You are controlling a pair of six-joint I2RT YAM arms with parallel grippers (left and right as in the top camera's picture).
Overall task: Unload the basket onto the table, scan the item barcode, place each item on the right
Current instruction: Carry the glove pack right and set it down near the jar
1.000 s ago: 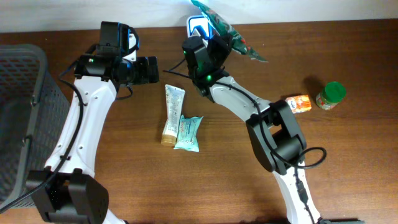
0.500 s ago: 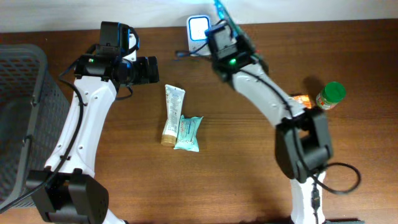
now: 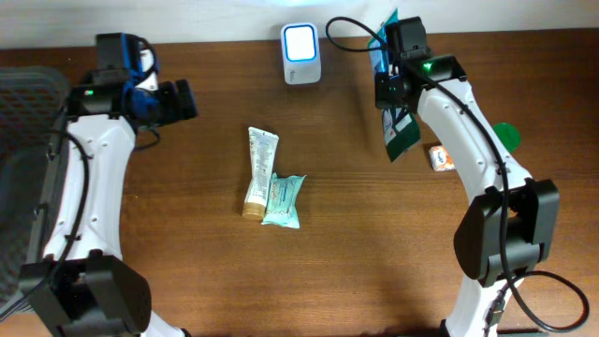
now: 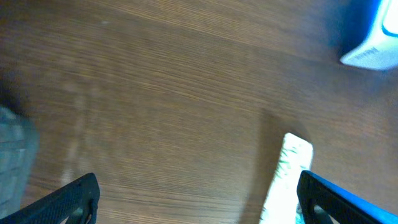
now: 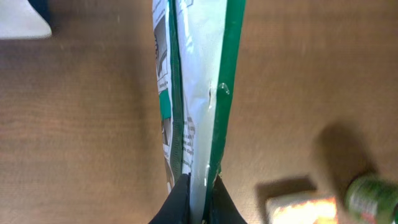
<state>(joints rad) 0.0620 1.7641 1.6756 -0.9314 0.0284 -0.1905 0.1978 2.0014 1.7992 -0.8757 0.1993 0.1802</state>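
I've got my right fingers (image 5: 177, 202) clamped on the flat green-and-white plastic packet (image 3: 401, 131), edge-on, long axis twelve-to-six, at three o'clock from the white glowing scanner box (image 3: 300, 42), while my left fingers (image 3: 178, 98) gape empty at nine o'clock.

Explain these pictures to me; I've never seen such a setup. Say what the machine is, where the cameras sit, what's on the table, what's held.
Two white robot arms work at a wooden table, each ending in a two-finger gripper. The wide picture looks down from above; the other two come from cameras on the wrists. On the table: a white scanner with a lit face, a tube, a teal packet, an orange box, a green-lidded jar. A grey basket stands at the left. The right gripper is shut on a green and white bag, right of the scanner. The left gripper is open and empty.
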